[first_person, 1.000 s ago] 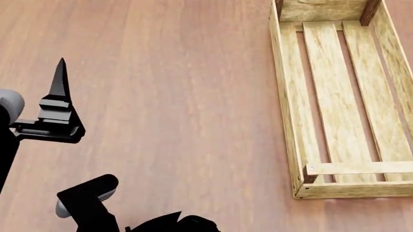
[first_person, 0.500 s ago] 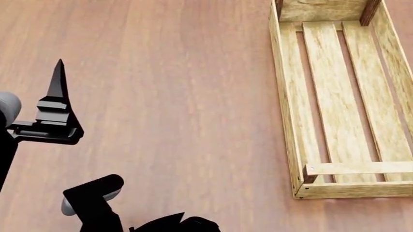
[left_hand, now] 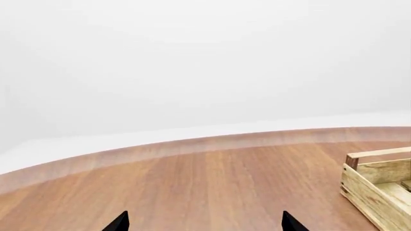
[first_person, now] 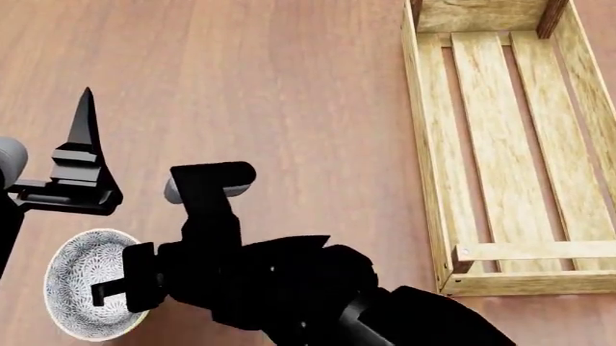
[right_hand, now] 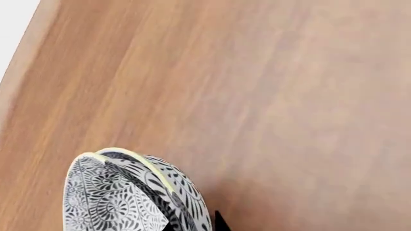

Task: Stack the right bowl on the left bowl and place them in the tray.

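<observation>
**Bowl [first_person: 72, 277], round, pale with a dense dark flower pattern, in the right fingers [right_hand: 220, 222]; tray well apart**

The right fingers are closed on the rim of the bowl, one dark tip on each side of its wall. The black right arm [first_person: 288, 288] reaches across the body, so the bowl hangs just beside the left fingers [left_hand: 119, 224]. These are spread wide and hold nothing.

The tray [first_person: 428, 180], a rectangular light-wood crate with a slatted bottom and low plank sides, stands on the brown wooden bench [first_person: 270, 86], well apart from the right fingers on the robot's right. Its long axis runs away from the robot, and I see nothing inside it. I judge that the coming move is a carry across the bench to the tray, and the right arm already holds the load.

I count one tray. The head view shows one bowl. The right wrist view shows two rim lines close together, perhaps two nested bowls, but I cannot tell.
</observation>
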Motion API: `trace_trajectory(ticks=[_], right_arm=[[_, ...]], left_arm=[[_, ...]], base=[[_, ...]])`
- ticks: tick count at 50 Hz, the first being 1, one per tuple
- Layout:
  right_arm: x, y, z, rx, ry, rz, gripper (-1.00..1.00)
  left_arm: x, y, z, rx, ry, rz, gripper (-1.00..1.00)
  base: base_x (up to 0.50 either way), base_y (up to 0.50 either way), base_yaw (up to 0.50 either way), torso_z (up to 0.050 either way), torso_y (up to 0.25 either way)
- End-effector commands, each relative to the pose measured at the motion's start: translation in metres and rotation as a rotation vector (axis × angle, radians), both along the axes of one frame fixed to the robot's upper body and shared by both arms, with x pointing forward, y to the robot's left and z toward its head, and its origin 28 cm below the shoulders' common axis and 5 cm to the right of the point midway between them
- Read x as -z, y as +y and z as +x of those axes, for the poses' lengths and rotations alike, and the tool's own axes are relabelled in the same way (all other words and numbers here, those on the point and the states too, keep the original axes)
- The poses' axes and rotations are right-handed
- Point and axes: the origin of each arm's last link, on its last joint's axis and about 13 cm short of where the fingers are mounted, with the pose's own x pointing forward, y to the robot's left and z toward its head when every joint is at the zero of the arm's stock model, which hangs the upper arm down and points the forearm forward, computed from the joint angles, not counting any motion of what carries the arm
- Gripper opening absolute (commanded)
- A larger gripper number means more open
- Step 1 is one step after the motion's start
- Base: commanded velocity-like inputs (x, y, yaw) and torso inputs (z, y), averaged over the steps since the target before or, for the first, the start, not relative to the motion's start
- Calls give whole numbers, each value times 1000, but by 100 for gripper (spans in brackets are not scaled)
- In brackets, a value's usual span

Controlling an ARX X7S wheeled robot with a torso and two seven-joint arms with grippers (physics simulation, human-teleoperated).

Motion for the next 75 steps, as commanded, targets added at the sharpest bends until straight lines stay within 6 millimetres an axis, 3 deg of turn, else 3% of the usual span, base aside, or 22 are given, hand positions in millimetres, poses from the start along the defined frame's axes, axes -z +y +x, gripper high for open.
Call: trace_trajectory(ticks=[1, 10, 24, 37, 50, 60, 75], right_arm=[[-60, -12, 28, 117, -81, 78, -100], [-99, -27, 43, 226, -119, 126, -100], [-128, -74, 64, 498, -131, 193, -100], [-153, -120, 71, 782, -125, 308, -100], [-193, -162, 68, 997, -137, 452, -100], [-192, -191, 67, 1128, -101, 527, -100], [-165, -222, 66, 1272, 4, 626, -100]], left_arm=[[0, 1, 0, -1, -1, -1, 100], [1, 0, 0, 3, 2, 0, 100], [4, -1, 2, 6, 9, 3, 100], [2, -2, 2, 8, 9, 9, 100], [4, -1, 3, 7, 15, 10, 100], [5, -1, 3, 9, 19, 10, 100], [7, 1, 4, 3, 25, 11, 100]], base=[[0, 0, 0, 0, 0], [0, 0, 0, 0, 0], [0, 0, 0, 0, 0], [0, 0, 0, 0, 0], [0, 0, 0, 0, 0], [0, 0, 0, 0, 2], [0, 0, 0, 0, 0]])
